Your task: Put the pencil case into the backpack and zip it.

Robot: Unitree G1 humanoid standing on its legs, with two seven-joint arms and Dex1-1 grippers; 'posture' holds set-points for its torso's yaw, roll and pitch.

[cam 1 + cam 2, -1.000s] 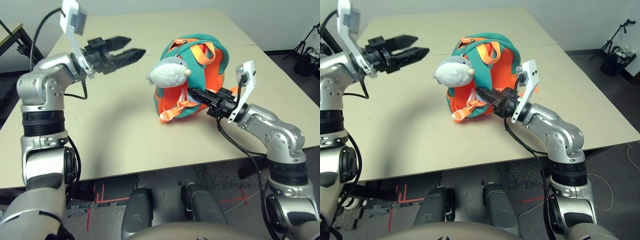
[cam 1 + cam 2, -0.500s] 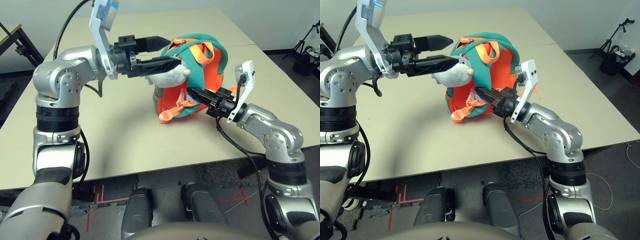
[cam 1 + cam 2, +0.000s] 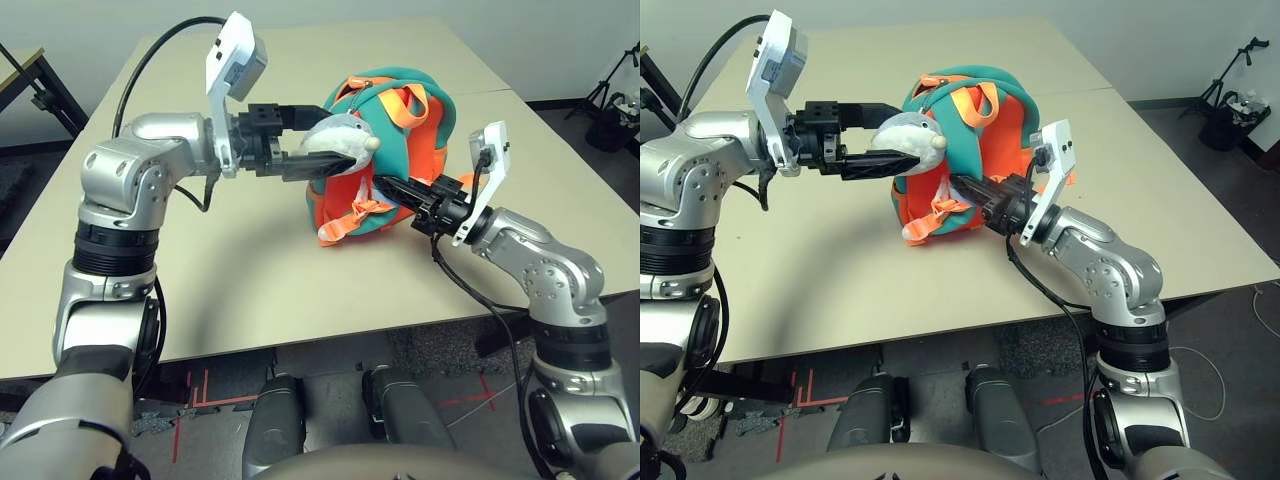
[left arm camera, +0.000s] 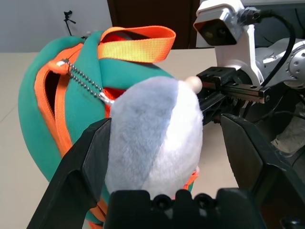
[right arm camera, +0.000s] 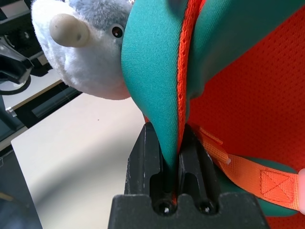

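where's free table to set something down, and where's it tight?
Free: the table between the left arm and the backpack, the strip behind the backpack, and the far right corner. Tight: at the backpack, where the left gripper straddles the plush fish and the right gripper pinches the teal edge.

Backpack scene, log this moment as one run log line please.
left end effector: open, around plush fish | right end effector: shut on backpack edge | pencil case: not visible | table: backpack upright
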